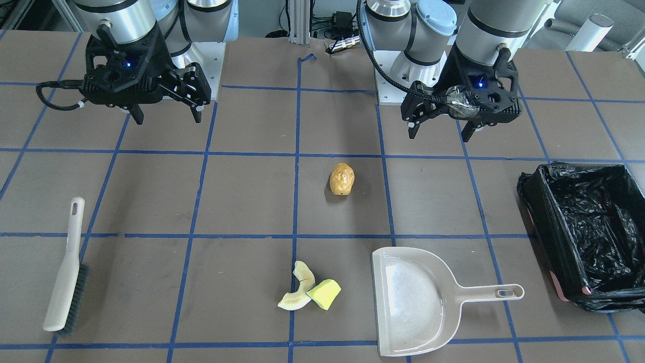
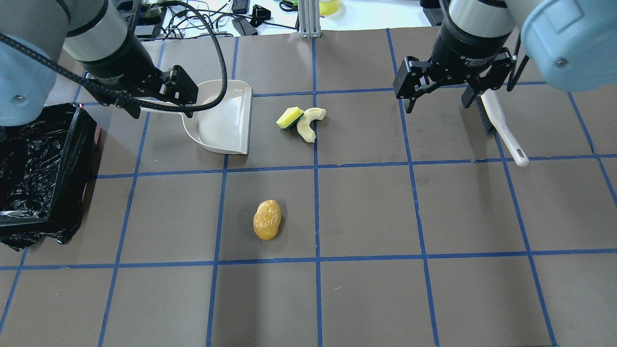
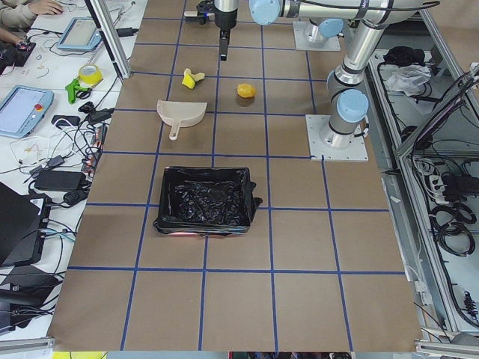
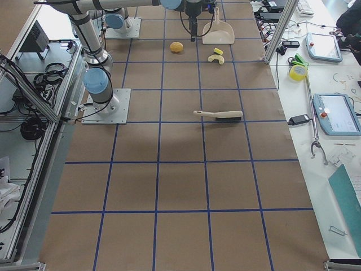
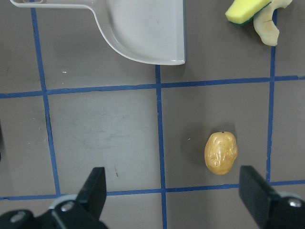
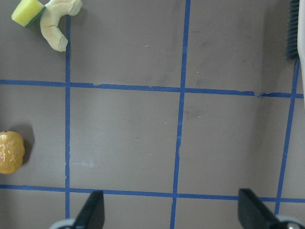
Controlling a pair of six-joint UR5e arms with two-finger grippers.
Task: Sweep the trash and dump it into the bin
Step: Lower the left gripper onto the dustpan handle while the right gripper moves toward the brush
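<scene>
The trash lies on the brown table. A golden-brown potato-like lump [image 1: 342,179] [image 2: 267,220] sits alone near the middle. A pale curved rind slice [image 1: 295,301] [image 2: 304,129] touches a yellow-and-green sponge block [image 1: 325,293] [image 2: 289,117] on the far side. The bin [image 1: 549,237] [image 2: 72,159], lined with black plastic, stands at my left end. My left gripper [image 1: 441,133] [image 2: 161,112] is open and empty above the table, near the beige dustpan [image 2: 221,120]. My right gripper [image 1: 167,118] [image 2: 437,106] is open and empty, near the beige hand brush [image 2: 499,125].
The dustpan [image 1: 413,302] lies flat, its mouth toward the sponge and rind, its handle toward the bin. The brush [image 1: 65,272] lies on its side at my right end. Blue tape lines grid the table. Cables and tablets lie beyond the far edge.
</scene>
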